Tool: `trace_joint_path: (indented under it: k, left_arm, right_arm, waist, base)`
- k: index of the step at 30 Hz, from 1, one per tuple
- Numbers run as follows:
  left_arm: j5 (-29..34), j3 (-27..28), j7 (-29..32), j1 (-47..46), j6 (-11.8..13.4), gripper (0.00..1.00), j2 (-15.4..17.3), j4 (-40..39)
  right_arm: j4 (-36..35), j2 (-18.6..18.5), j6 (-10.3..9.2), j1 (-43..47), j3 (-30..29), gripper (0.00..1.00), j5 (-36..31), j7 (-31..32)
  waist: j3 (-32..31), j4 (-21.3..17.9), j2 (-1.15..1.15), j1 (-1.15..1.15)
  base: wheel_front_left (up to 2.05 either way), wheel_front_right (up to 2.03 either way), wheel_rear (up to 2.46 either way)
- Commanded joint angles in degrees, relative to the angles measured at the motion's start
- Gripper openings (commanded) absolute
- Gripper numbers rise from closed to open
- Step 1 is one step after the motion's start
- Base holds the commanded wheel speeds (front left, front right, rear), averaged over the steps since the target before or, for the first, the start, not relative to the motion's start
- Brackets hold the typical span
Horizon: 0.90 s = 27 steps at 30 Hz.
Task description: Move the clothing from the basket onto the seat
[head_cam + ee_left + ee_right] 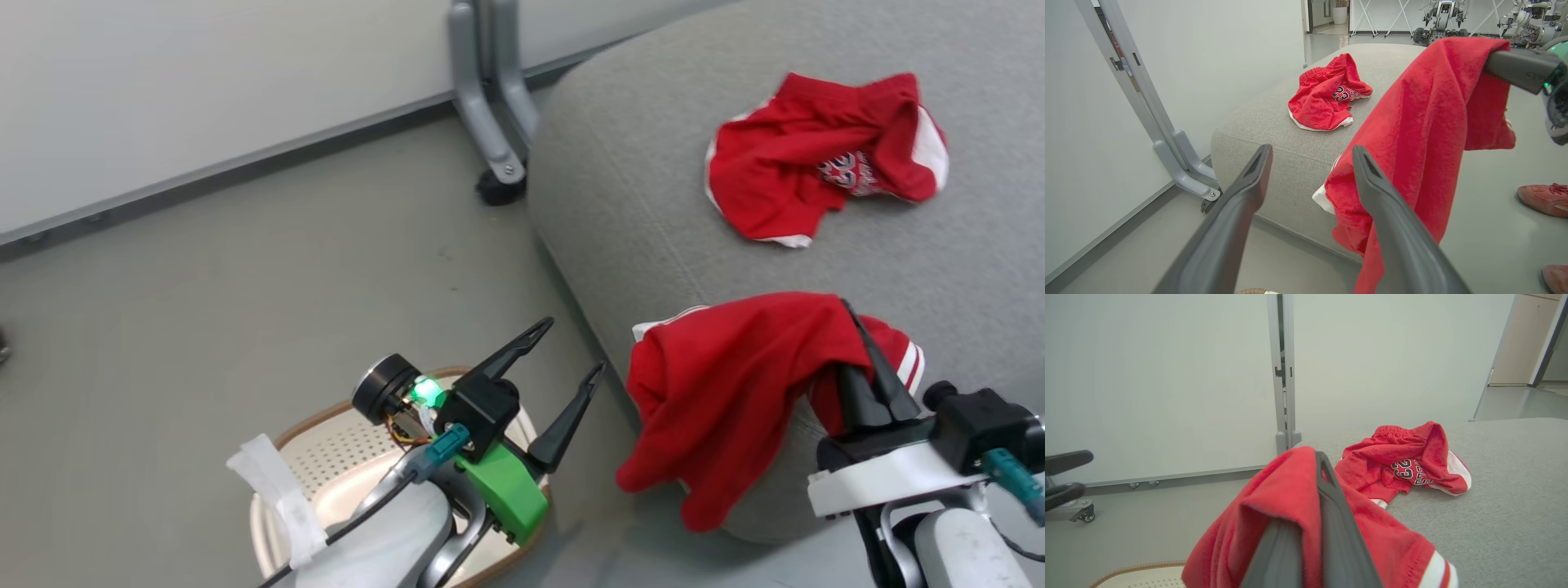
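Red sports cloth, two pieces, white trim. First garment (816,155): crumpled heap lying well in on grey seat (653,204), printed "23" emblem (845,171) facing up, white hem showing at edges. Second garment (727,392): pinched in right pincer (853,322), fingers closed together on fold; hanging in the air at seat's edge, white stripes at cuff. Left pincer (573,345): spread wide, holding nothing, above basket (318,418) on floor (245,286).

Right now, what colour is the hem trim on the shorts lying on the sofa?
White, edging the red shorts on the sofa; clearest in the left wrist view.
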Motion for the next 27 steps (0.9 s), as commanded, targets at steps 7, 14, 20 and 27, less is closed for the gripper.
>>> trace_joint_path:
  k: [7,14,20,27]
  left_arm:
    - [0.1,0.4,-0.5,0.7,-0.2,1.00,2.5,-2.1]
    - [1.1,-0.4,-0.4,-1.6,-1.2,1.00,2.9,-2.1]
    - [2.1,-0.6,-0.5,-2.1,-0.2,1.00,3.8,-3.4]
    - [3.9,-1.5,1.9,-3.9,0.4,1.00,4.8,-7.3]
  right_arm:
    - [-8.2,1.7,-0.08,2.1,-6.4,0.00,2.2,-0.2]
    - [-12.9,3.0,-0.05,3.8,-10.9,0.00,2.2,-0.2]
    - [-11.5,3.3,-0.05,-0.5,-11.9,0.00,3.7,-0.2]
    - [-8.1,-0.5,-0.05,-15.0,-14.9,0.00,5.3,-0.2]
  waist:
    - [7.2,-12.4,0.00,0.00]
    - [10.4,-12.7,0.00,0.00]
    - [13.4,-12.5,0.00,0.00]
    - [19.4,-8.4,0.00,0.00]
  base:
    - [0.00,0.00,0.00]
    - [0.00,0.00,0.00]
    - [0.00,0.00,0.00]
    - [0.00,0.00,0.00]
